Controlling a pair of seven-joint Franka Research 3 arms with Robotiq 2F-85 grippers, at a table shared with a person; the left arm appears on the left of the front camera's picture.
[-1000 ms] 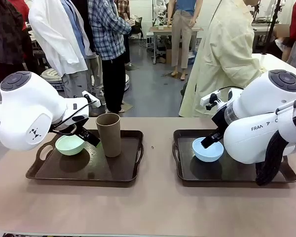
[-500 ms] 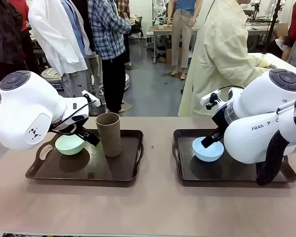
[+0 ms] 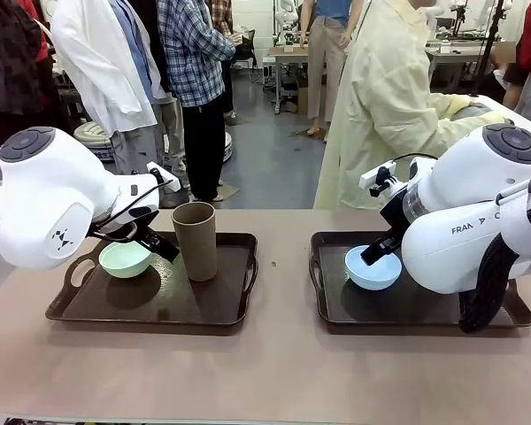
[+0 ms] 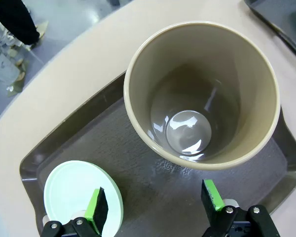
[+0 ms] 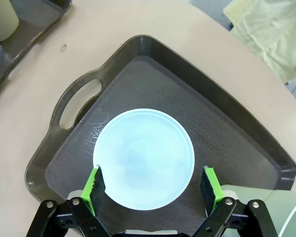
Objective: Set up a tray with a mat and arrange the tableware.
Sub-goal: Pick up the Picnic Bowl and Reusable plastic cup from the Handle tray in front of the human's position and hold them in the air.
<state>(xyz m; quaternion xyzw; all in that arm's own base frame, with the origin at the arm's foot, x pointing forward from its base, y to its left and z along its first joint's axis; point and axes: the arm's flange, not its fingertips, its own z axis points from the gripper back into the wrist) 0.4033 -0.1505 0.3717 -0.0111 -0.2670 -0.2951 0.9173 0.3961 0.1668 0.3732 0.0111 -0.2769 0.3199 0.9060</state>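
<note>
Left claw (image 4: 154,198) wide by brown tumbler (image 4: 202,94), mint green bowl (image 4: 71,190) half-hidden at seven o'clock, right claw (image 5: 152,183) wide over light blue bowl (image 5: 144,158)

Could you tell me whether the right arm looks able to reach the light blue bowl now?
Probably yes: the open right gripper hangs directly over the light blue bowl on its tray, with nothing between them.

Black letters "FRAN" stand on the white rounded plastic casing of the right robot arm (image 3: 465,243), right of the frame; what follows is only partly visible. The left arm's white casing (image 3: 44,212) bears a small black emblem, unreadable as text.
</note>
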